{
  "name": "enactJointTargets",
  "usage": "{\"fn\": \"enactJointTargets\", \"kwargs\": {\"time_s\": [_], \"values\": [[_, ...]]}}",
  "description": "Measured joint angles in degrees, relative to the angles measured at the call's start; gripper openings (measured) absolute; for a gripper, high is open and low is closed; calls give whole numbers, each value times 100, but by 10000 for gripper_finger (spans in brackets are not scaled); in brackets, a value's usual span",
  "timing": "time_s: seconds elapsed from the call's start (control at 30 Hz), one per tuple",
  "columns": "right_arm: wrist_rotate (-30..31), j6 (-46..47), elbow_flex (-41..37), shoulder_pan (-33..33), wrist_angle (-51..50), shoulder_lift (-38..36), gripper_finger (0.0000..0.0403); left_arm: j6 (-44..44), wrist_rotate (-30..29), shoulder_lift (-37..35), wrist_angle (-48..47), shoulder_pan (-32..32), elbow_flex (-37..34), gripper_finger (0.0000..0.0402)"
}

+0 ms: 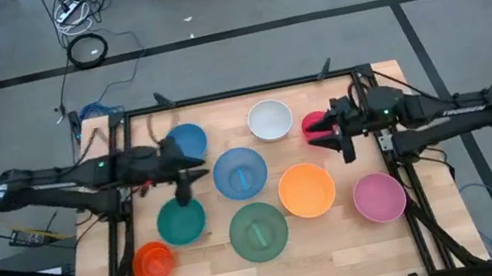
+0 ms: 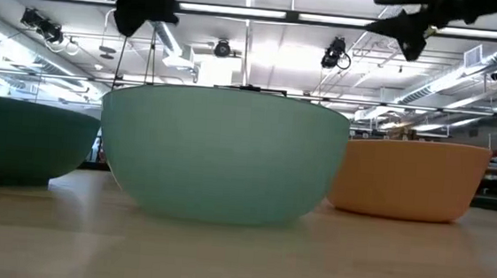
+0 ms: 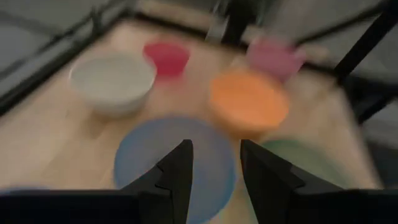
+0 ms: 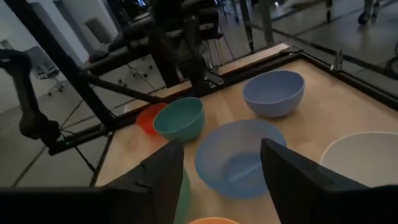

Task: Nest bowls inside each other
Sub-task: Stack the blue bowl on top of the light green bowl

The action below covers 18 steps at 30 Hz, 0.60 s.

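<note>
Several bowls stand apart on their bases on the wooden table (image 1: 249, 269): blue (image 1: 188, 140), white (image 1: 269, 120), small red-pink (image 1: 308, 123), light blue (image 1: 240, 172), orange (image 1: 307, 190), pink (image 1: 379, 197), green (image 1: 258, 230), teal (image 1: 180, 221) and small orange (image 1: 153, 261). My left gripper (image 1: 199, 173) hangs open above the table between the blue and teal bowls; its wrist view looks past it (image 3: 214, 168) at the light blue bowl (image 3: 155, 155). My right gripper (image 1: 318, 131) is open above the red-pink bowl, which is not seen in its wrist view (image 4: 224, 180). Neither holds anything.
A black frame (image 1: 238, 93) runs around the table's edges, with the arm bases at its left and right sides. In the low view the green bowl (image 2: 221, 155) fills the middle, flanked by the teal (image 2: 17, 143) and orange (image 2: 410, 178) bowls. Bare wood lies along the near edge.
</note>
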Motion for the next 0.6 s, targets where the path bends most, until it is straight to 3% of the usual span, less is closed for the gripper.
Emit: {"fn": "enactJointTargets", "kwargs": {"time_s": [0.3,0.6], "values": [[1313,-837,1370,657,-1367,481,195,736,-237,2004,-1489,-69,1145,143],[2581,-732,1862,1396,-1892,317,187,2119,-311,3005,-2670,-229,1722,143]]}}
